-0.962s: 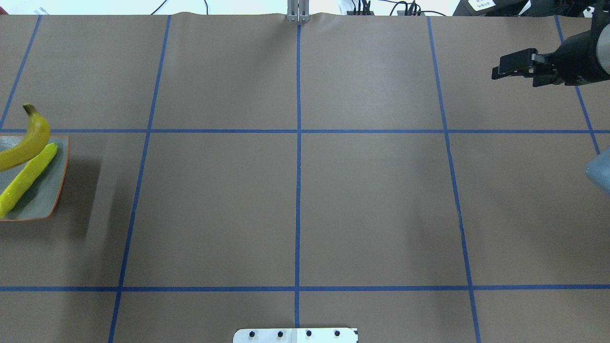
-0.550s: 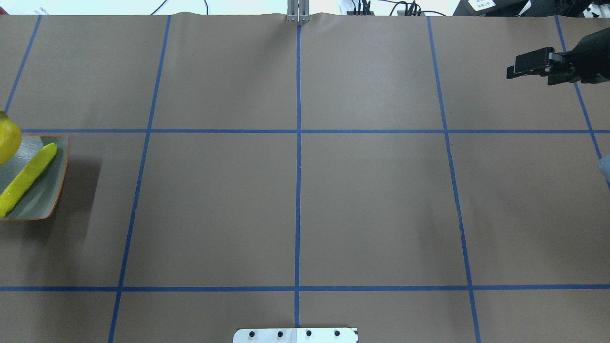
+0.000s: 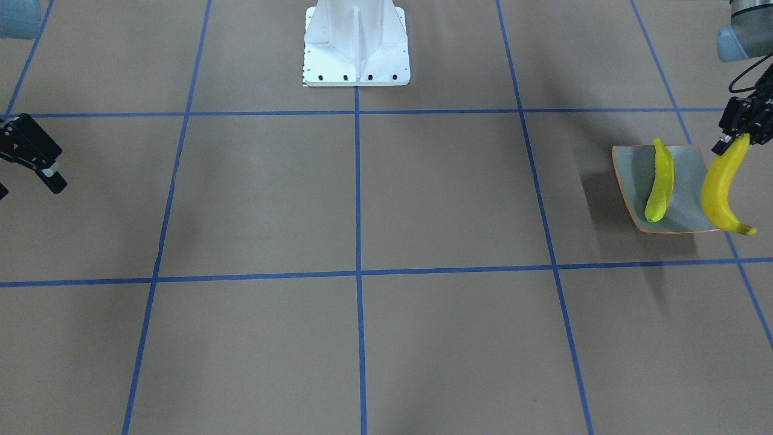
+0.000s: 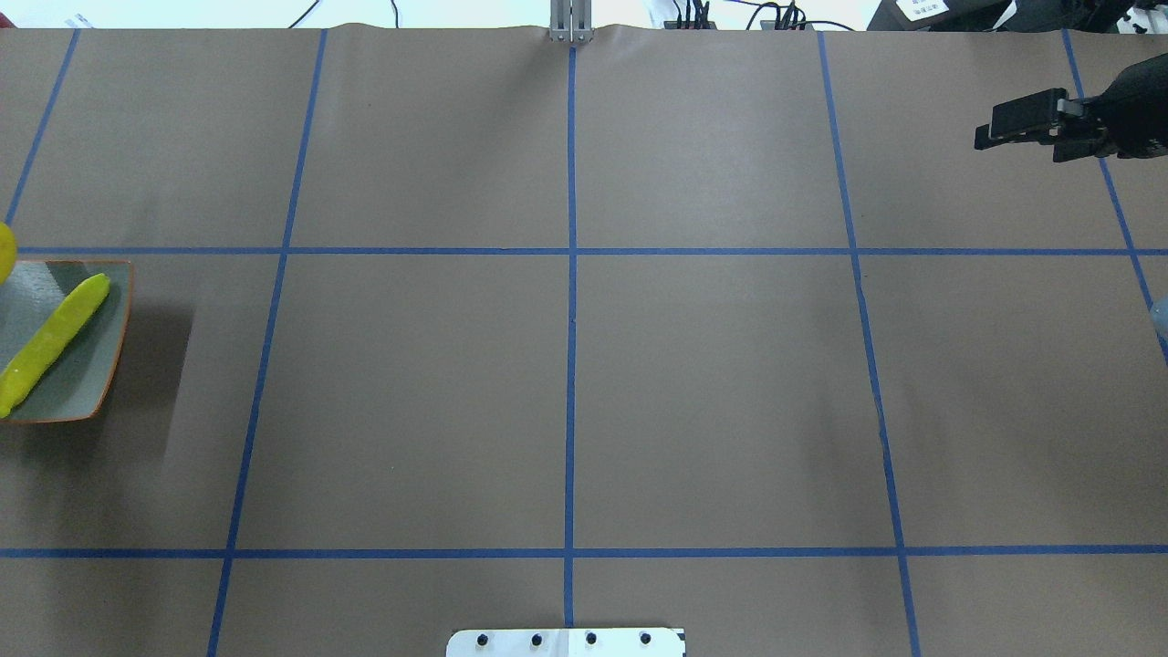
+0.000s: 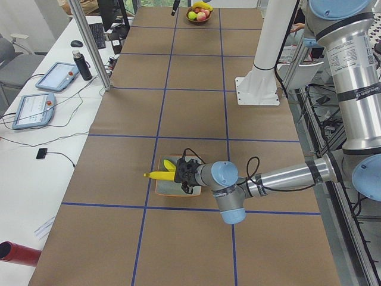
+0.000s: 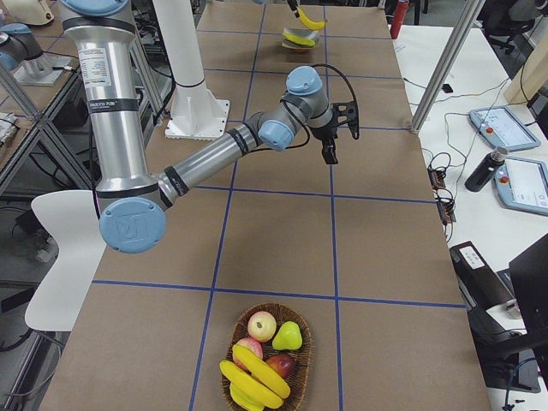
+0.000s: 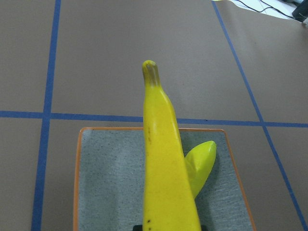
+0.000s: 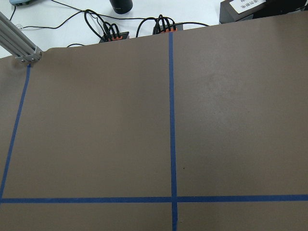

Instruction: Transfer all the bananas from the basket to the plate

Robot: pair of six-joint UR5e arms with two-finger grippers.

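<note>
Logged from the table's right end, nearest item first.

1. Basket (image 6: 306, 360): round wicker, at the right end of the table (image 6: 274, 240). I count three bananas (image 6: 250, 382) lying at its near side, with apples (image 6: 262, 325) and a green pear (image 6: 287, 336) behind them.
2. Right gripper (image 4: 999, 128): hangs above bare table, well apart from the basket. I read its fingers as spread, with nothing between them.
3. Plate (image 3: 685, 181): square, grey-green, orange rim, at the far left end. One greenish banana (image 3: 659, 181) lies along it.
4. Left gripper (image 3: 732, 140): at the plate's outer edge, fingers pinching one end of a yellow banana (image 3: 718, 193). That banana reaches out above the plate and past its rim. I cannot tell whether it touches the dish.
</note>
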